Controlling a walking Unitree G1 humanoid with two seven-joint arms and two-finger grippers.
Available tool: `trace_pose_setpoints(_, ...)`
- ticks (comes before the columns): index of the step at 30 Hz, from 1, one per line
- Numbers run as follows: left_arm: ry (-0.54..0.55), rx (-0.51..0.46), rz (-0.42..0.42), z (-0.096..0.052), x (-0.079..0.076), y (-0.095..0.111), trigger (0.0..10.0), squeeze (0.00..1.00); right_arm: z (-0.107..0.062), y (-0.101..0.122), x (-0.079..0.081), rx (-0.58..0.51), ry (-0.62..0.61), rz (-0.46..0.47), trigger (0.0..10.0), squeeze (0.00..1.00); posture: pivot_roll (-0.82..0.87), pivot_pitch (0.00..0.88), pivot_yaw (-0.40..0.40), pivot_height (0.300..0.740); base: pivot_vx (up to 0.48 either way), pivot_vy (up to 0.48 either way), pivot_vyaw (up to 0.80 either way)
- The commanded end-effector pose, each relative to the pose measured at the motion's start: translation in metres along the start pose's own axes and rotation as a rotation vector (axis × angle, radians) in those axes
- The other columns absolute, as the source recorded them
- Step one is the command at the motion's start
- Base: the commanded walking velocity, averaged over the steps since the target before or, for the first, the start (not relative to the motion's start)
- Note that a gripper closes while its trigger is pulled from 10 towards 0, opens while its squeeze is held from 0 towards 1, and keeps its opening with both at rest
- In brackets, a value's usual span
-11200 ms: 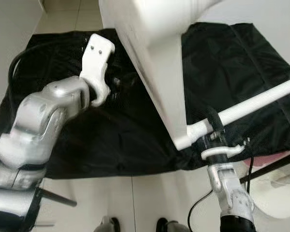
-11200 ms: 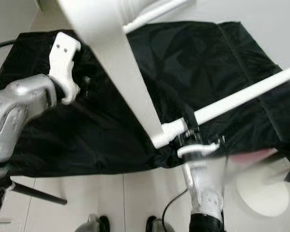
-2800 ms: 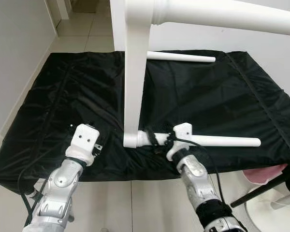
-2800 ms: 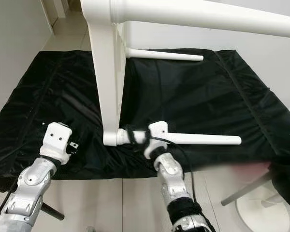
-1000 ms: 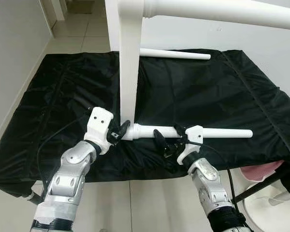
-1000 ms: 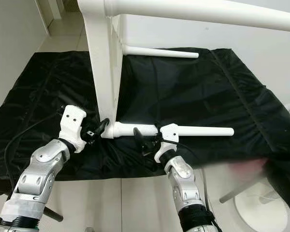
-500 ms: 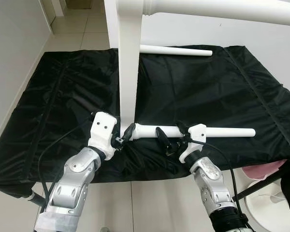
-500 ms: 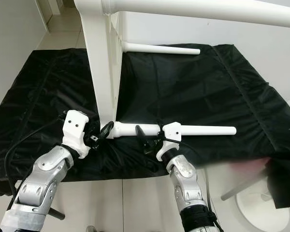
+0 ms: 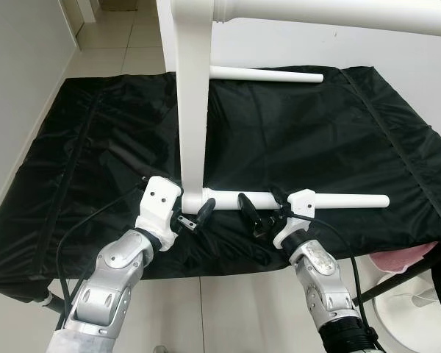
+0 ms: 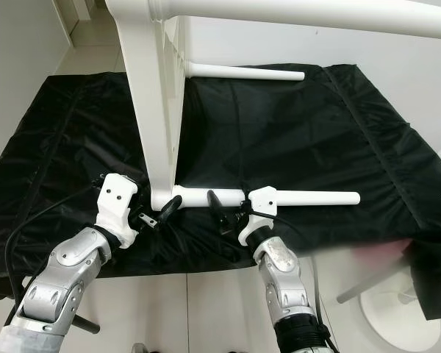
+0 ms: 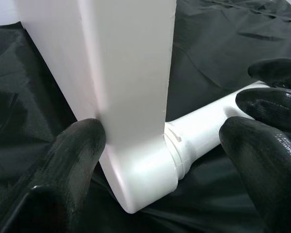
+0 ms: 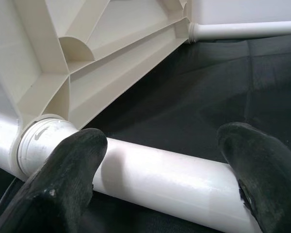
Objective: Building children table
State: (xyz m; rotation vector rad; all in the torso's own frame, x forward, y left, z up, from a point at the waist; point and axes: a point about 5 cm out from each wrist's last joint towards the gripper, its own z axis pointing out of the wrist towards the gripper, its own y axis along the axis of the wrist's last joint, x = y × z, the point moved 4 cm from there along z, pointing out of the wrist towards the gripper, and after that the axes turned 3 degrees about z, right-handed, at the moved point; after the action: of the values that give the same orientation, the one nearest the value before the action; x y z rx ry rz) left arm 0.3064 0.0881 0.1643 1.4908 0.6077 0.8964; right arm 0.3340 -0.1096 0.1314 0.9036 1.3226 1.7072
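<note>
Two arms at work: both reach in at the near corner of the white tabletop (image 9: 192, 110), which stands on edge on a surface draped in black cloth (image 9: 316, 140).
Tabletop placement: on edge, so its leg sockets face sideways within reach, as I judge it.
Near leg (image 9: 309, 200): lies level along the cloth, its end seated in the corner socket (image 11: 150, 170).
Left gripper (image 9: 193, 216): fingers (image 11: 70, 160) spread, one pad against the tabletop's outer face, the other beside the leg; it likely braces the corner.
Right gripper (image 9: 259, 212): fingers (image 12: 72, 160) spread along the leg just past the collar, not clamped; placed, I judge, to turn or push the leg home.
Far leg (image 9: 268, 73): juts from the far corner.
Top leg (image 10: 316, 13): already fitted overhead.
</note>
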Motion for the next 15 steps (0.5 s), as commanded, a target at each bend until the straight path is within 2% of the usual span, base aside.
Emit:
trace_pose_setpoints(1, -0.128, 0.009, -0.006, -0.0022, -0.0157, -0.0013, 10.0, 0.00, -0.0037, -0.0054, -0.0003, 0.021, -0.010, 0.006, 10.0, 0.00, -0.02, 0.113, 0.040, 0.740, 0.000, 0.000, 0.00)
trace_pose_setpoints(15, -0.147, 0.022, -0.020, 0.0007, -0.0203, 0.0016, 10.0, 0.00, -0.0040, -0.0006, -0.0037, -0.002, -0.039, 0.002, 10.0, 0.00, -0.01, 0.111, 0.062, 0.740, 0.000, 0.000, 0.00)
